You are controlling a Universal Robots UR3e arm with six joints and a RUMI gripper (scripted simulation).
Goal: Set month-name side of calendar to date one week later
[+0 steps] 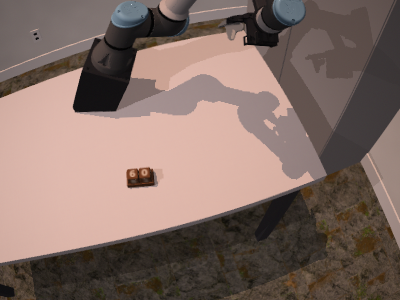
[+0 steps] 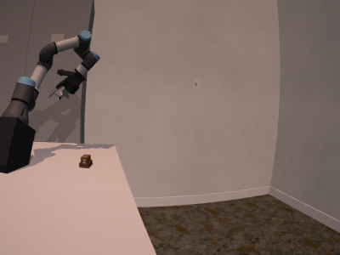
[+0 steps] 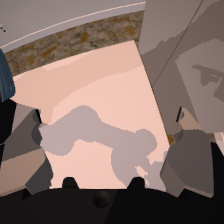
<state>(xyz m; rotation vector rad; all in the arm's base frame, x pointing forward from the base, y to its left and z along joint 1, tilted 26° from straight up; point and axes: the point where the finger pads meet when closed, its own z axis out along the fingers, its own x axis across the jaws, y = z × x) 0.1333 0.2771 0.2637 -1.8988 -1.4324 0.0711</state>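
Observation:
A small brown calendar tray (image 1: 141, 184) (image 2: 86, 166) sits on the pale table, toward its front. Two brown cubes sit side by side in it: the left cube (image 1: 132, 174) shows "6" on top and the right cube (image 1: 144, 173) shows "0". In the exterior view only one cube (image 2: 86, 160) shows, end-on, with a "2" on its face. My gripper (image 1: 231, 29) (image 2: 59, 91) is open and empty, held high above the table's back edge, far from the tray. The wrist view shows both fingers spread wide, with only bare table and the arm's shadow between them.
The arm's black base block (image 1: 102, 75) (image 2: 14, 144) stands at the table's back left. A grey wall panel (image 1: 345, 75) rises along the table's right side. The table (image 1: 210, 150) ends in a curved front edge over a mottled floor.

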